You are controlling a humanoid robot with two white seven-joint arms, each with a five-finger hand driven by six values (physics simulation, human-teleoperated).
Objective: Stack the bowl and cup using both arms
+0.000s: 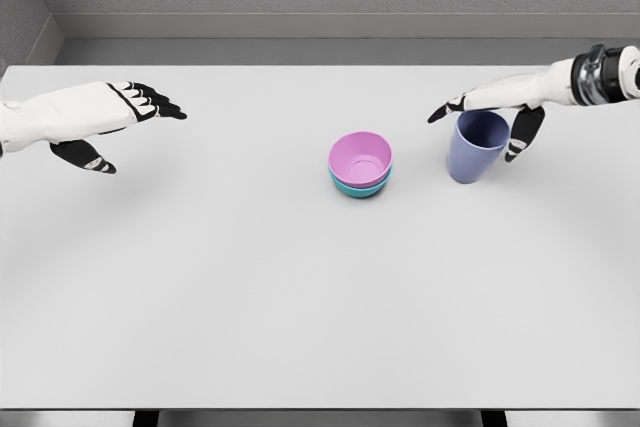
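Pink, the upper bowl (360,157) sits nested inside a teal bowl (358,187) near the middle of the pale grey table (250,297). Just right of that pair stands a blue-violet cup (477,145), upright with its mouth open to the top. The right hand (500,112) reaches in from the right edge and is at the cup: its dark-tipped fingers (447,108) stretch past the rim on the far side while the thumb (523,132) hangs down by the cup's right wall, the grip loose and not clearly closed on it. The left hand (105,117) hovers well apart over the table's left side, fingers extended and holding nothing, far from both bowls.
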